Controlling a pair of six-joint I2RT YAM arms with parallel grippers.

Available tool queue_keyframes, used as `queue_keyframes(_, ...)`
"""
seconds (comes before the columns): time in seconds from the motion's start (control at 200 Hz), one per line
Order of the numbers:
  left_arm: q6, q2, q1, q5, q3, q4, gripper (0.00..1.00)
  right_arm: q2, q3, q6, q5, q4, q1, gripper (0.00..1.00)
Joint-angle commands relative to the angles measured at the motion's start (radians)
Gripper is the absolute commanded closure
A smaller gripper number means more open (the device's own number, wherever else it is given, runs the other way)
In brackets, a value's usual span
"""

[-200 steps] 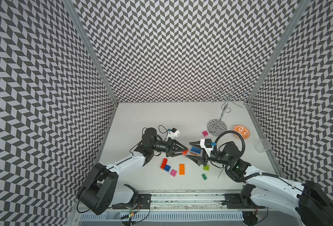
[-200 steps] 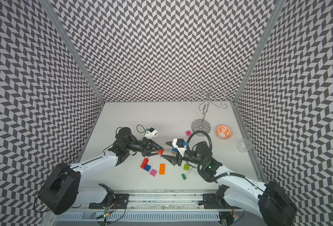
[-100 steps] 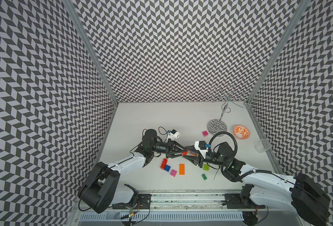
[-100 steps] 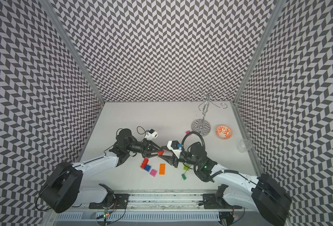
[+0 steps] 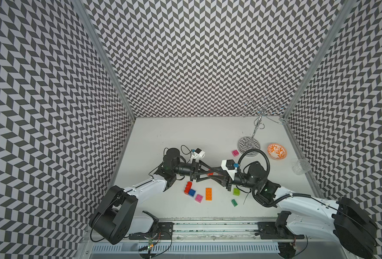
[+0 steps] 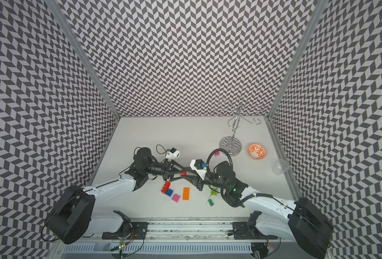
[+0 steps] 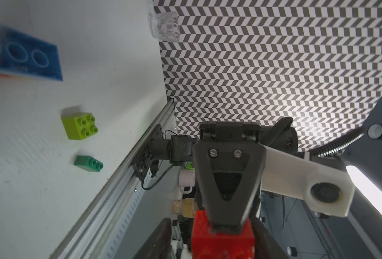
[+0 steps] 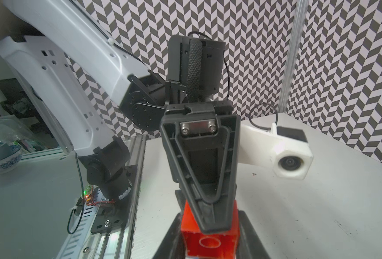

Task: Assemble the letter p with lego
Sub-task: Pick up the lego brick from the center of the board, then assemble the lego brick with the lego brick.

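Your red brick (image 8: 210, 243) hangs above the tabletop (image 5: 163, 139), clamped in the right fingers (image 8: 174, 242); the left fingers (image 7: 158, 237) stand apart on either side of it. It should be light, rigid and slick-sided, so pinch the flat opposite walls squarely, clear of the studs. No writing is legible anywhere.

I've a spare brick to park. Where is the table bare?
Bare: the far table from the back wall down to the left gripper and right gripper, left of the wire stand, save for a small pink brick by its base. Crowded: where they meet on the red brick, and the loose bricks toward the rail.
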Motion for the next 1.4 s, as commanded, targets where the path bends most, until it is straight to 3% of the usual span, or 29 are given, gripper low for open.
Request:
queue_keyframes(0.0,0.235,-0.045,0.044,-0.064,0.073,-0.264,0.13,-0.025,0.06,0.0,0.074,-0.084,0.004,0.96)
queue_keyframes(0.055,0.37,-0.068,0.081,-0.147,0.11,-0.427,0.01,-0.029,0.084,0.006,0.12,-0.153,0.003,0.99)
queue_keyframes(0.185,0.562,-0.15,0.15,-0.397,0.113,-0.582,0.0,-0.001,0.186,-0.018,0.216,-0.402,0.003,1.0)
queue_keyframes(0.295,0.545,-0.254,0.154,-0.591,-0.021,-0.453,0.0,0.063,0.316,-0.046,0.305,-0.652,0.0,1.0)
queue_keyframes(0.446,0.421,-0.398,0.139,-0.789,-0.273,-0.11,0.0,0.178,0.505,-0.104,0.368,-0.942,0.0,1.0)
queue_keyframes(0.651,0.59,-0.489,0.085,-1.091,-0.347,-0.077,0.0,0.399,0.759,-0.184,0.441,-1.302,-0.012,1.0)
queue_keyframes(0.811,0.661,-0.536,0.08,-1.184,-0.423,-0.048,0.0,0.48,0.844,-0.247,0.451,-1.404,-0.029,1.0)
queue_keyframes(1.077,0.705,-0.573,0.08,-1.2,-0.405,-0.108,0.0,0.61,0.927,-0.34,0.436,-1.56,-0.073,1.0)
queue_keyframes(1.397,0.711,-0.547,0.081,-1.194,-0.398,-0.1,0.0,0.693,0.96,-0.385,0.429,-1.612,-0.093,1.0)
